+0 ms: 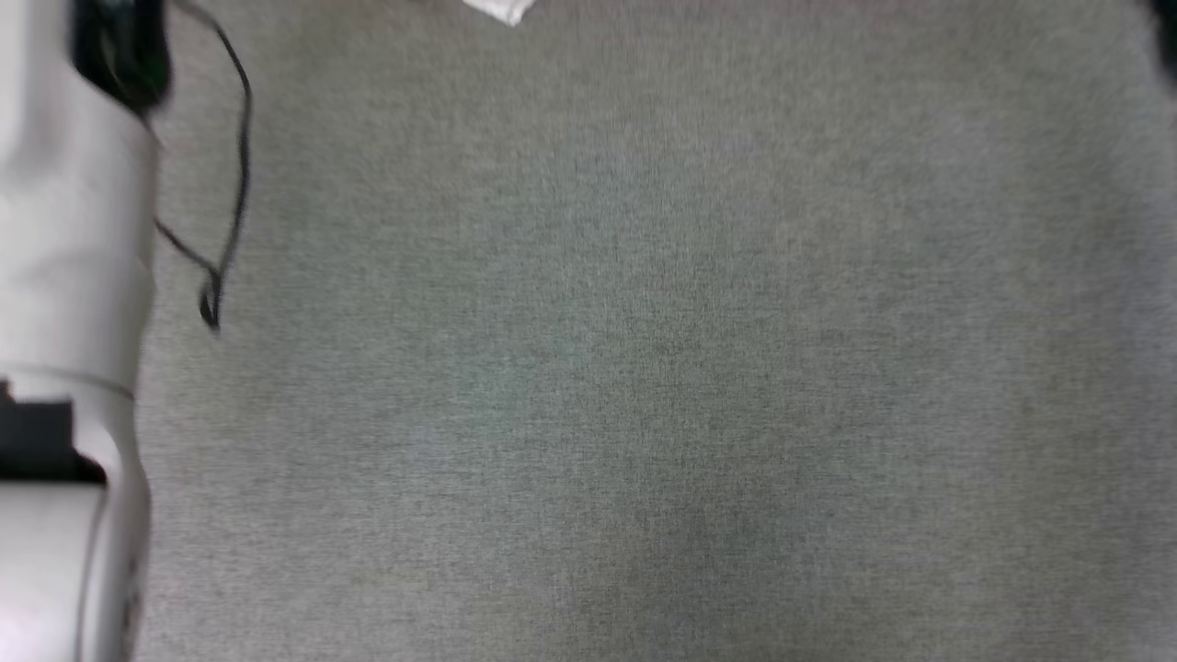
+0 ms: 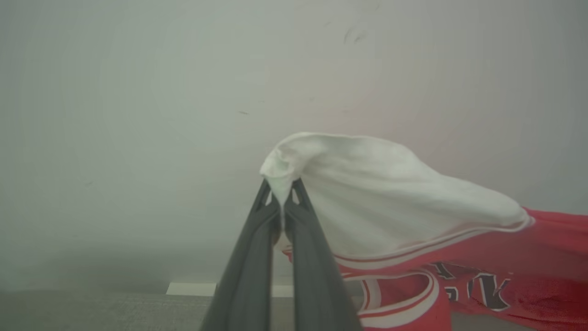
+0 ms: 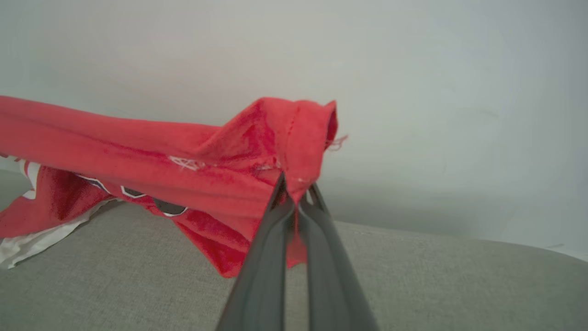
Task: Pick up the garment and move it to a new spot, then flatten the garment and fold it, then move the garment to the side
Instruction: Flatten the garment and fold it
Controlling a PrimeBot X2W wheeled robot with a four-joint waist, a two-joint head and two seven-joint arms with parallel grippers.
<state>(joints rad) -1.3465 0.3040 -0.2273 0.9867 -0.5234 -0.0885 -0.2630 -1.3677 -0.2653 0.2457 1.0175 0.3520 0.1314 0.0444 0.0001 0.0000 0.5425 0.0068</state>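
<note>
Fingers of the left gripper (image 2: pixel 281 184) sit tight together, with a bunched fold of white sleeve pinched between the two dark tips. The sleeve belongs to the garment (image 2: pixel 390 197). In the left wrist view it balloons up and to the right of the grip. It then runs into red-and-white striped trim and a red body with black, white-outlined lettering at the lower right, too folded to read.

The right gripper (image 3: pixel 297 184) is likewise clamped, jaws together on a red hemmed corner of the garment (image 3: pixel 138 147). From that corner the red cloth stretches to the left of the right wrist view as a raised, sagging band. The shirt is held up at both ends. Its lower folds, with a white edge, touch the grey surface (image 3: pixel 138 285) at the far left of that view.

The head view is blurred. A pale forearm (image 1: pixel 74 230) runs along the robot's left edge, and a thin black cable (image 1: pixel 241 165) loops beside it. Past them lies a wide stretch of the grey woven surface. At the top edge of that view a small white tip of the garment (image 1: pixel 501 9) pokes in.

Beyond the cloth in both wrist views stands a plain pale wall (image 2: pixel 138 92). A short white strip (image 2: pixel 190 288) lies at its foot, where it meets the surface.
</note>
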